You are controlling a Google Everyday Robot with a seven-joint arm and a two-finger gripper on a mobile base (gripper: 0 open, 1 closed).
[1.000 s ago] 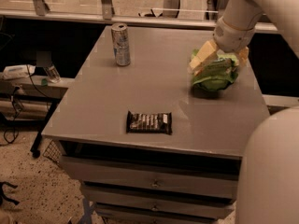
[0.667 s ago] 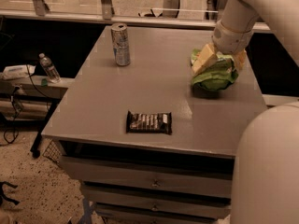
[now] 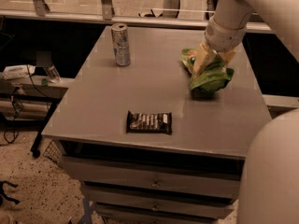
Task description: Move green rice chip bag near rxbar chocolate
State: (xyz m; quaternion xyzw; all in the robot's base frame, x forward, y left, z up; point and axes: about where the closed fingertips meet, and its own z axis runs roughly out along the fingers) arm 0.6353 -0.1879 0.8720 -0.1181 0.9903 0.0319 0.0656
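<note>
One tool, far right of table, grasping green rice chip bag.

High frontal oblique view, claw upper-right

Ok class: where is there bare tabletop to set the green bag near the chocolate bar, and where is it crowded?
Bare: the middle of the table, between the silver can, the rxbar chocolate and the green rice chip bag; also the front strip right of the bar. Crowded: the right rear, where the gripper grips the bag.
</note>
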